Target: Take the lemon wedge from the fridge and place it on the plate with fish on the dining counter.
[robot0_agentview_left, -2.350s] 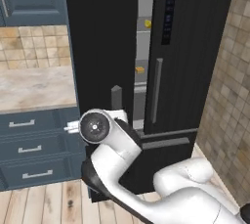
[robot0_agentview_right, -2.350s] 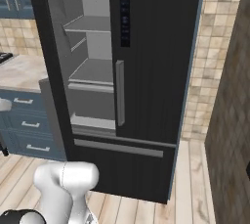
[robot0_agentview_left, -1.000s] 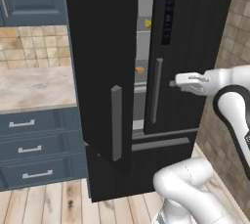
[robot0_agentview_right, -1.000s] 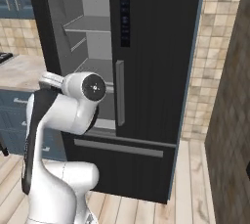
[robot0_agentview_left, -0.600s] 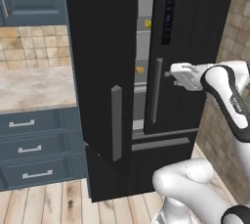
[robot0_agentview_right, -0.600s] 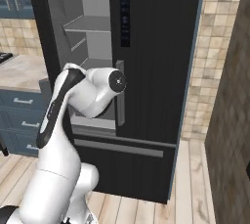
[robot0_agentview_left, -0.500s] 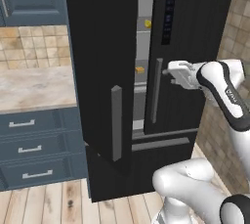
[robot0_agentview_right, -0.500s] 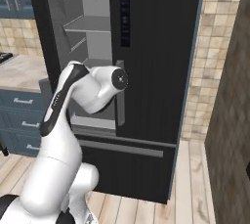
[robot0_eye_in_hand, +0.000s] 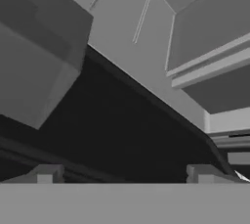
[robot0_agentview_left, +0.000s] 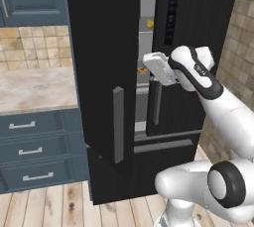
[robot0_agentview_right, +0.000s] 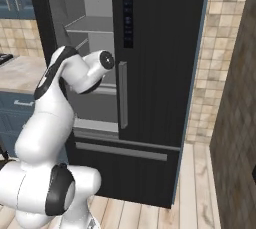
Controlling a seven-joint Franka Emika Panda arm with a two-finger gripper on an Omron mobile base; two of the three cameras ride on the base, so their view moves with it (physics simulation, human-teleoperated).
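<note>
One small yellow item, prob. the lemon wedge, sits on an upper shelf inside the fridge, seen through the gap betw. the swung-open left door and the shut right door, w/ an orange-yellow chunk on a lower shelf. Gripper is at that gap near mid height, below the wedge and just beside the chunk, jaws wide apart and holding nothing; hand view shows grey shelving close ahead w/ finger tips spread, consistent w/ an approach into the interior. Judgement: reach stage only, wedge not yet touched; hand likely needs to go up to its shelf, and the chunk nearby risks a wrong pick.
</note>
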